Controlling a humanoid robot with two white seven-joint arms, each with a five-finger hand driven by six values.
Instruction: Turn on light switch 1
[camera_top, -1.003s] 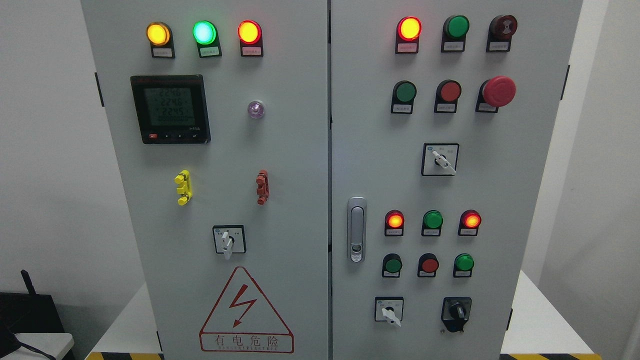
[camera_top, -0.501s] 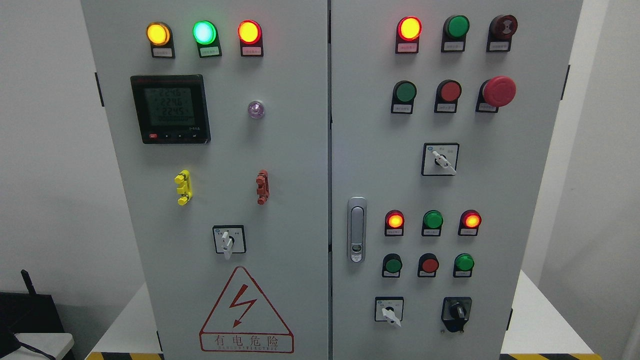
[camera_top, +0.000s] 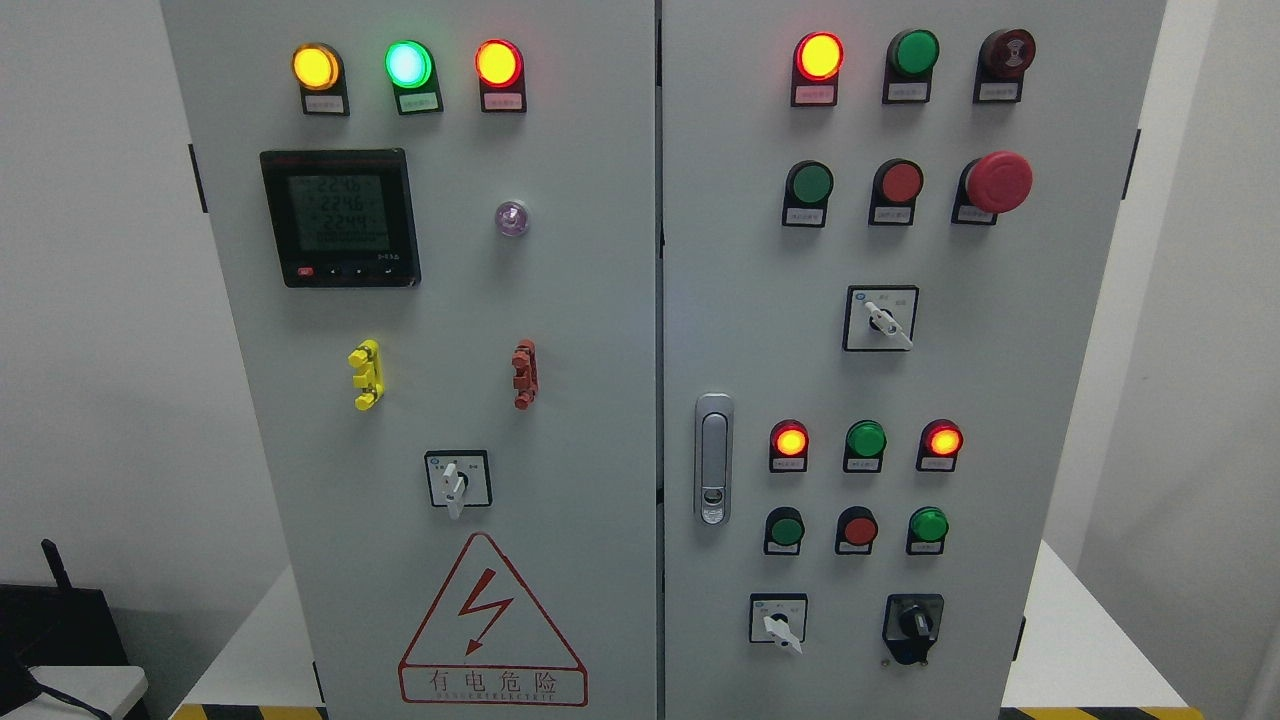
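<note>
A grey electrical cabinet (camera_top: 600, 300) with two doors fills the head view. Its left door carries a rotary selector switch (camera_top: 457, 481) with a white lever pointing down, below a digital meter (camera_top: 338, 217). The right door has three more rotary switches: one at mid height (camera_top: 880, 318), one at the lower left (camera_top: 778, 620), and a black one (camera_top: 912, 628) at the lower right. Rows of push buttons and lit lamps sit around them. I cannot tell which control is light switch 1. Neither of my hands shows in the frame.
A red mushroom stop button (camera_top: 996, 182) sticks out at the upper right. A metal door handle (camera_top: 712, 458) sits by the centre seam. Yellow (camera_top: 366, 374) and red (camera_top: 523, 373) terminals protrude from the left door. The cabinet stands on a white platform (camera_top: 1080, 640).
Only the meter's digits flicker; nothing else has moved.
</note>
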